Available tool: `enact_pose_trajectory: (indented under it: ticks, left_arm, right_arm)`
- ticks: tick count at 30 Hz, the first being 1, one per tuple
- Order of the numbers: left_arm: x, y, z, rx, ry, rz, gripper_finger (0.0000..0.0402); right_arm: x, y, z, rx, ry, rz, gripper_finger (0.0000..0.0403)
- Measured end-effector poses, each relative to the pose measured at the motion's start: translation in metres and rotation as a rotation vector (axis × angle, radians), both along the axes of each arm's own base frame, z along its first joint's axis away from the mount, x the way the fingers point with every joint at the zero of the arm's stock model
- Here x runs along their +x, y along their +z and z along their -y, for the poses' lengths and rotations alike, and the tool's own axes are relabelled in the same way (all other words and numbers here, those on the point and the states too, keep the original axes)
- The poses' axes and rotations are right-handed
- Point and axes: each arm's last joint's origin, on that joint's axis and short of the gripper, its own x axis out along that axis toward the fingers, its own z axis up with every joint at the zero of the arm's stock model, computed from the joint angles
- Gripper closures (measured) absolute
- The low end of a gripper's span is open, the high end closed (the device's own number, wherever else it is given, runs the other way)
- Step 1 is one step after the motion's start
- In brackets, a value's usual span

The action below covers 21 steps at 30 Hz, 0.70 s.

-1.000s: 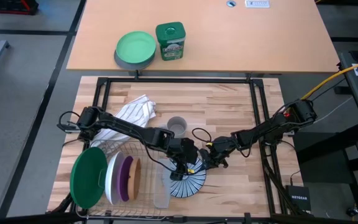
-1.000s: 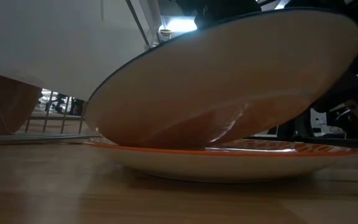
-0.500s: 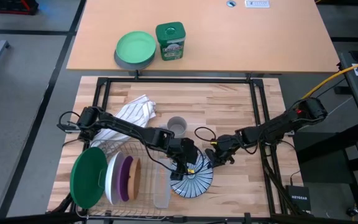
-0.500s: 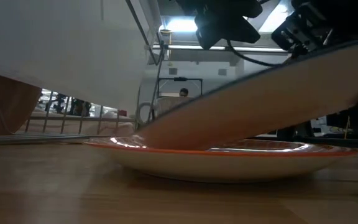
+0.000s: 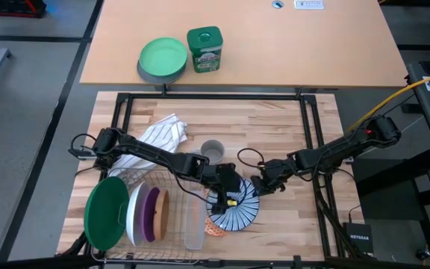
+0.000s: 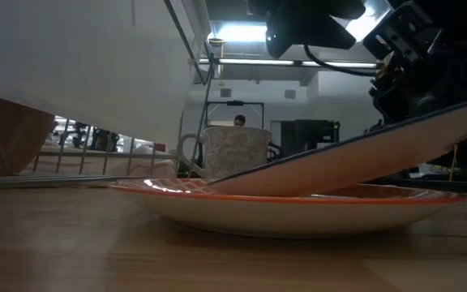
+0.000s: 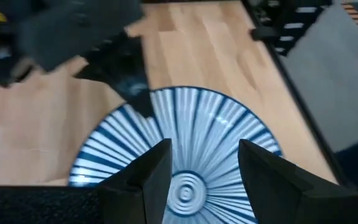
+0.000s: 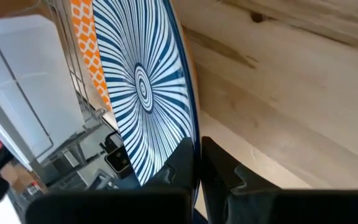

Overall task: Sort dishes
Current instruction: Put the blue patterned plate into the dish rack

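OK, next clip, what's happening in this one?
The robot is sorting plates. The right gripper is shut on the rim of the blue-and-white striped plate, holding it tilted over the orange patterned plate on the table. The left gripper hovers open above the striped plate. The large dark green plate, white plate and purple plate already stand in the wire rack.

This looks like a robotics lab or workshop rather than a home. The wooden work table [image 5: 275,127] sits inside a black metal frame [image 5: 215,96] on a grey floor, with a yellow cable [image 5: 405,88] trailing to equipment at the side. The low view shows ceiling strip lights [image 6: 242,32] and, dimly, what may be racks of gear behind.
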Motion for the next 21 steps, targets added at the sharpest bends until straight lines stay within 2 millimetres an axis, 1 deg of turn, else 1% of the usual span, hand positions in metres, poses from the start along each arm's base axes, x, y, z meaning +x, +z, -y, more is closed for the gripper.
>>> enact_pose_trajectory:
  ticks: [4,11,15,21]
  left_arm:
    - [0.001,0.0,-0.004,0.019,0.106,0.012,0.0229]
    - [0.005,0.0,-0.02,-0.081,0.297,-0.008,0.0229]
    - [0.006,0.0,-0.031,-0.119,0.352,-0.015,0.0229]
    - [0.008,0.0,-0.044,-0.14,0.374,-0.029,0.0229]
  right_arm:
    - [0.0,0.0,0.0,-0.024,0.034,0.023,0.039]
    - [-0.001,0.001,-0.001,-0.05,0.095,0.057,0.039]
    - [-0.002,0.006,-0.001,-0.076,0.133,0.101,0.039]
    - [-0.006,0.014,0.0,-0.108,0.17,0.161,0.039]
